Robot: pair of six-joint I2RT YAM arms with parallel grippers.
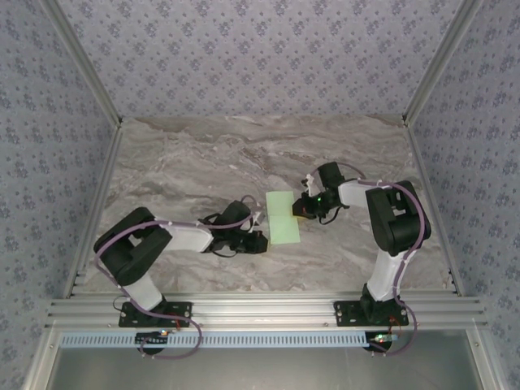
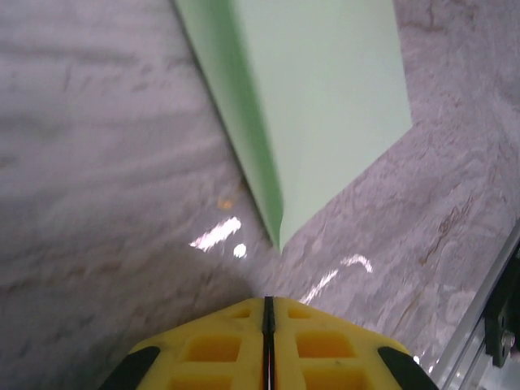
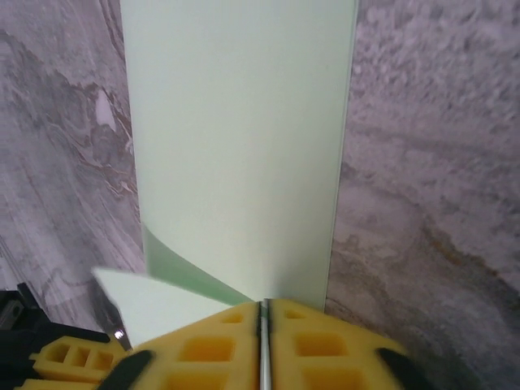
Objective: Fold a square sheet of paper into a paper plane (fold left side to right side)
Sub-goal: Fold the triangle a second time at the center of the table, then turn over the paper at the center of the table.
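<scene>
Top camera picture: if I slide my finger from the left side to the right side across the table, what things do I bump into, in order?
left arm → left gripper → green paper → right gripper → right arm

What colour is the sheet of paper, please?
The sheet of paper is pale mint green, clearest from the right wrist.
</scene>
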